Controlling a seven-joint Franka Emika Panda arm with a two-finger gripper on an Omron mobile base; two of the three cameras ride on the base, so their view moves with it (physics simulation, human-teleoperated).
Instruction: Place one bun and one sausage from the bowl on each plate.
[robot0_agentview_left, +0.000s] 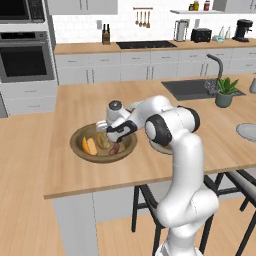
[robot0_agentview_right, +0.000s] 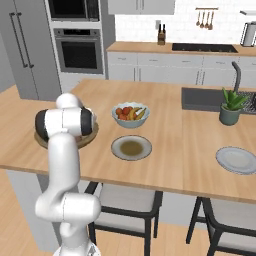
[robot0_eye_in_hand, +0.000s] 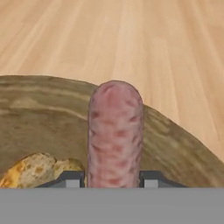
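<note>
The sausage (robot0_eye_in_hand: 115, 133) lies in the bowl (robot0_eye_in_hand: 175, 140), between my fingertips (robot0_eye_in_hand: 151, 178), which touch its sides; whether the grip is firm I cannot tell. I judge it could slip free on lifting and roll toward the bun (robot0_eye_in_hand: 37, 168).

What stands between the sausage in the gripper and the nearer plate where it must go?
Nothing visible blocks that way. The gripper has its fingers on both sides of the sausage inside the brown bowl. Between the bowl and the nearer plate lies bare counter; the fruit bowl stands behind that plate, off the path.
</note>
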